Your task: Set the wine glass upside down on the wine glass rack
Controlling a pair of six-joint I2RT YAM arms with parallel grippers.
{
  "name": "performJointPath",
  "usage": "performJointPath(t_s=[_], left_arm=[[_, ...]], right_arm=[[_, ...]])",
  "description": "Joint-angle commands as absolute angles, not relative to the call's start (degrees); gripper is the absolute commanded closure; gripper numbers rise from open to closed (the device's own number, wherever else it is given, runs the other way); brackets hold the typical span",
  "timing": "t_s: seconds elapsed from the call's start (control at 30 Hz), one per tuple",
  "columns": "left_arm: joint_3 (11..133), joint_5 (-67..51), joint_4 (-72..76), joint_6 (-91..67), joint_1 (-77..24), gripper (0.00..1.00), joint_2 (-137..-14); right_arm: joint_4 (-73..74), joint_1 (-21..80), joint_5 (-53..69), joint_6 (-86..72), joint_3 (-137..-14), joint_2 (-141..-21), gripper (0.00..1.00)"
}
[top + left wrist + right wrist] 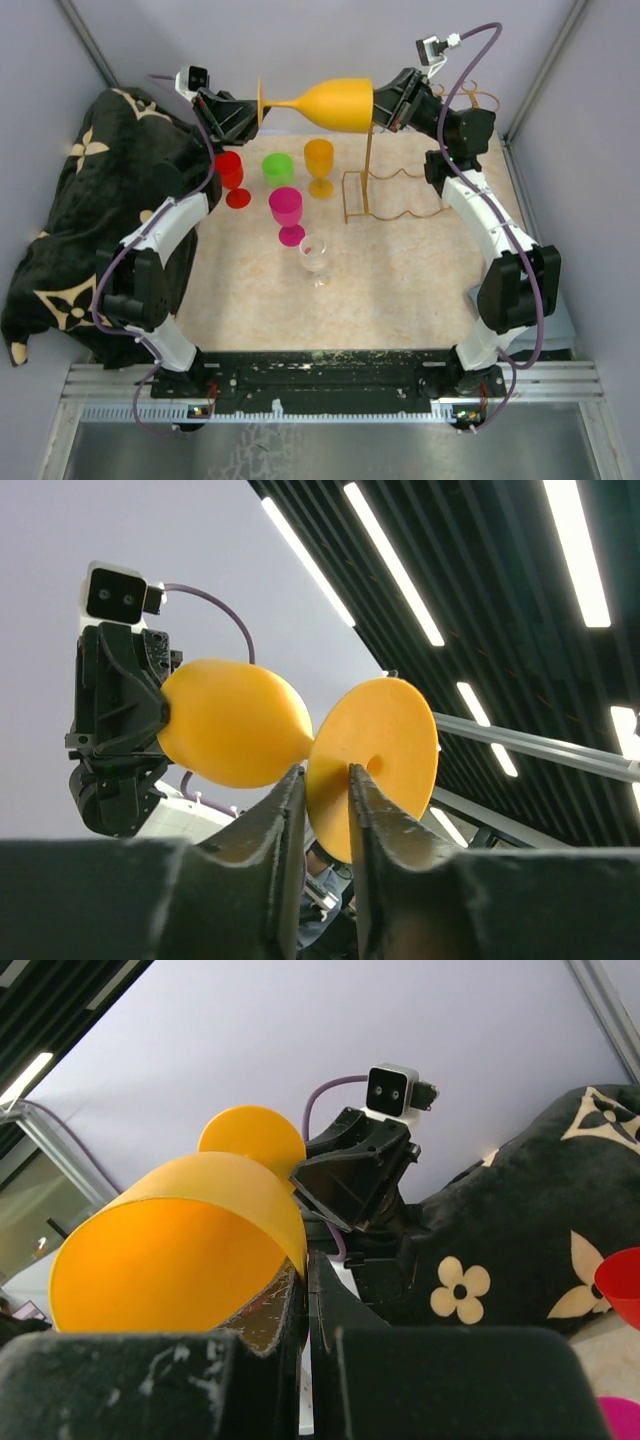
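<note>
Black fingers of the right gripper (305,1265) clamp the thin rim wall of the orange wine glass (335,103), one finger inside the bowl and one outside. The glass lies level in mid-air over the far side of the table (420,290). Its foot points toward the left gripper (327,772), whose fingers stand narrow on either side of the foot's edge. Whether they press it cannot be told. Under the bowl's rim end stands the gold wine glass rack (366,170). To its left, upright on the table, are a red glass (231,175), a green cup (278,168), an amber glass (319,162), a pink glass (287,210) and a clear glass (315,255). A black flowered blanket (70,220) is heaped at the table's left edge.
</note>
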State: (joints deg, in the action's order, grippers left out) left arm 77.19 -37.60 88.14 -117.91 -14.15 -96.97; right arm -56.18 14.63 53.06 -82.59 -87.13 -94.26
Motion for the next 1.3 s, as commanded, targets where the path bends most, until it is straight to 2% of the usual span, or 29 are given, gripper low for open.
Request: performJointPath(t_s=[0.0,0.13,0.33,0.43,0.53,1.07,1.27], left_arm=[[77.1,-36.2,102.6,-119.0,-14.6,0.78,-95.3],[76.8,-35.8,102.5,-119.1,-14.6,1.0,-95.2],[77.4,-35.4,102.6,-119.5,-14.6,1.0,-95.2],[79.0,-35.5,102.6,-120.0,-14.5,1.0,-95.4],[81.1,-35.5,102.6,-120.7,-14.2,1.0,-95.7],[86.8,-38.3,96.9,-118.8,-9.5,1.0,-95.7],[90.0,-39.7,93.5,-116.9,-9.2,1.0,-98.4]], right_arm=[[-59.7,15.0,52.7,-82.7,-89.2,-93.9,1.0],[-60.2,15.1,52.6,-82.7,-88.9,-93.9,1.0],[-60.8,15.2,52.2,-82.9,-88.1,-93.7,1.0],[-62.3,15.2,51.9,-83.1,-87.0,-93.4,0.8],[-62.0,15.1,52.3,-82.4,-86.8,-93.0,0.71],[-55.4,7.2,52.4,-74.8,-75.8,-82.9,0.68],[-46.6,6.4,52.0,-67.5,-73.0,-78.5,0.68]])
